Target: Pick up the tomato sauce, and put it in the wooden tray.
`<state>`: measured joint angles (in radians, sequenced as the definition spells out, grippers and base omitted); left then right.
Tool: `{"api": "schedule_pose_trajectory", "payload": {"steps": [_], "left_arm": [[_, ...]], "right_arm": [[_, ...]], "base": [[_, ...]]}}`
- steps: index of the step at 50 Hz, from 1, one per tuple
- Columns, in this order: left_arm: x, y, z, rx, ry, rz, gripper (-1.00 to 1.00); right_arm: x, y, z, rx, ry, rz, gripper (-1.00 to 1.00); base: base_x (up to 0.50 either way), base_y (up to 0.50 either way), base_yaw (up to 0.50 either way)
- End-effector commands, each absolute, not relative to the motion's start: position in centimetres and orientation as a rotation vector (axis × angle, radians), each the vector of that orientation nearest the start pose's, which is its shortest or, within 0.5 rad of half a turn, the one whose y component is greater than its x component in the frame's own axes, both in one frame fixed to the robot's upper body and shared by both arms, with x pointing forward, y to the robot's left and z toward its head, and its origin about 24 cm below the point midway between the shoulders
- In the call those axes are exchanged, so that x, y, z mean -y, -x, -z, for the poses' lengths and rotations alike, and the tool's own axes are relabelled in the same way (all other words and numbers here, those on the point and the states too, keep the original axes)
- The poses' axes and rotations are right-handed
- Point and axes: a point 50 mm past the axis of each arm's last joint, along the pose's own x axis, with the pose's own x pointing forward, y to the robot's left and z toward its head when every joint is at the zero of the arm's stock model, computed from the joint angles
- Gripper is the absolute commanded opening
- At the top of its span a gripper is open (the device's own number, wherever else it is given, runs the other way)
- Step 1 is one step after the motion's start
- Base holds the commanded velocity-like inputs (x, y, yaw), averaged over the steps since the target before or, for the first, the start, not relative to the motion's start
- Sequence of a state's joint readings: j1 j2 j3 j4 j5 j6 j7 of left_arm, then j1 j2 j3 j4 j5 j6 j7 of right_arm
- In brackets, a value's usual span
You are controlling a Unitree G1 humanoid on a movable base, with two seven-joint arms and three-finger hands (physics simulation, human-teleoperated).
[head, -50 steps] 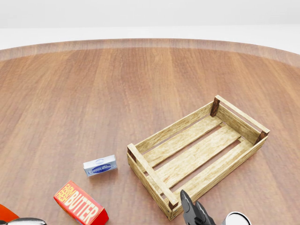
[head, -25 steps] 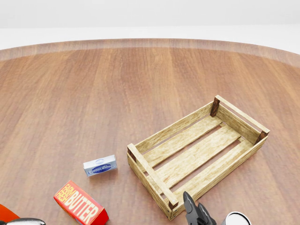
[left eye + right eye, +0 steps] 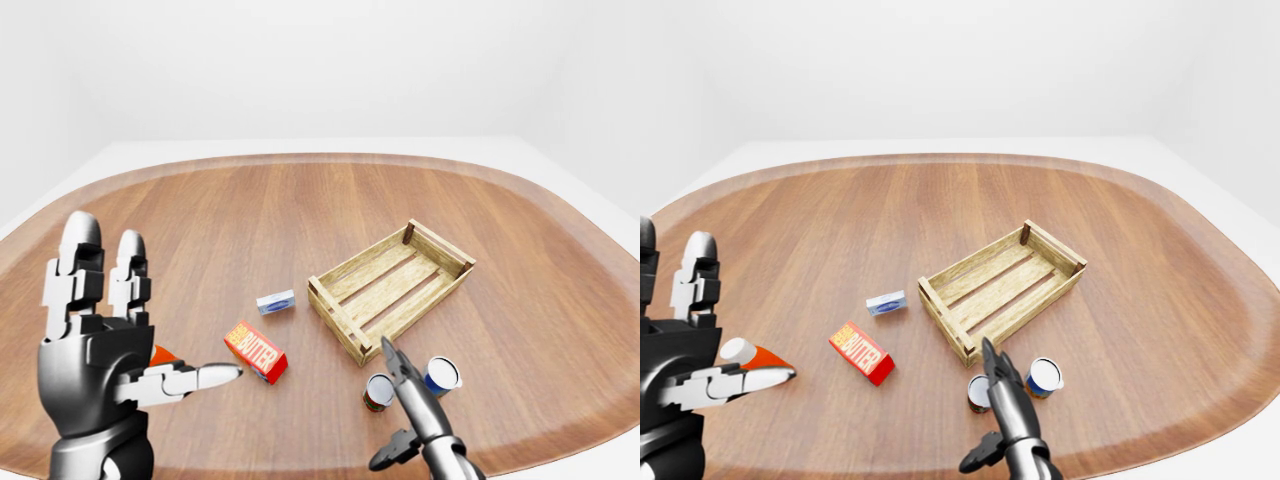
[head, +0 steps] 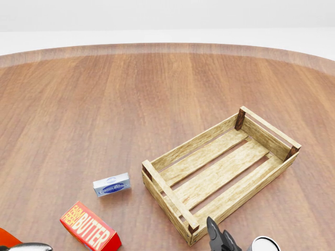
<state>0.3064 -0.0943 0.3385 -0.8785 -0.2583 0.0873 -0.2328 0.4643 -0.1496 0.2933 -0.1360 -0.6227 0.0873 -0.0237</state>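
Note:
The tomato sauce can (image 3: 377, 393), with a red and green label, stands upright on the round wooden table (image 3: 300, 210), just below the near corner of the wooden tray (image 3: 390, 287). My right hand (image 3: 404, 388) is open, its fingers stretched up between this can and a blue-labelled can (image 3: 441, 375), touching neither as far as I can tell. My left hand (image 3: 140, 320) is raised at the left, open and empty. In the head view only the right fingertips (image 4: 215, 236) show at the bottom edge, below the tray (image 4: 220, 172).
A red butter box (image 3: 256, 351) and a small blue-and-white box (image 3: 276, 301) lie left of the tray. A red bottle with a white cap (image 3: 755, 357) lies partly behind my left hand. The table's rim curves close beneath the cans.
In the head view my right fingertips have sunk slightly down and to the right. Nothing else has moved.

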Motion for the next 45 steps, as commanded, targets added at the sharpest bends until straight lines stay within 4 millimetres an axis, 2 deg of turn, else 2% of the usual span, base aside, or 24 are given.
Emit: {"api": "schedule_pose_trajectory", "payload": {"steps": [1,12,45], "left_arm": [[-20.5,-15.2,-16.7,0.523,0.053,-0.103,0.98],[-20.5,-15.3,-16.7,0.52,0.054,-0.102,0.99],[-20.6,-15.1,-16.9,0.533,0.053,-0.105,0.98]], "right_arm": [[13.7,-14.3,3.1,-0.368,0.694,-0.233,1.0],[13.9,-14.4,3.9,-0.404,0.696,-0.233,1.0],[13.4,-14.4,4.3,-0.41,0.7,-0.247,1.0]], "base": [[0.0,0.0,0.0],[0.0,0.0,0.0],[0.0,0.0,0.0]]}}
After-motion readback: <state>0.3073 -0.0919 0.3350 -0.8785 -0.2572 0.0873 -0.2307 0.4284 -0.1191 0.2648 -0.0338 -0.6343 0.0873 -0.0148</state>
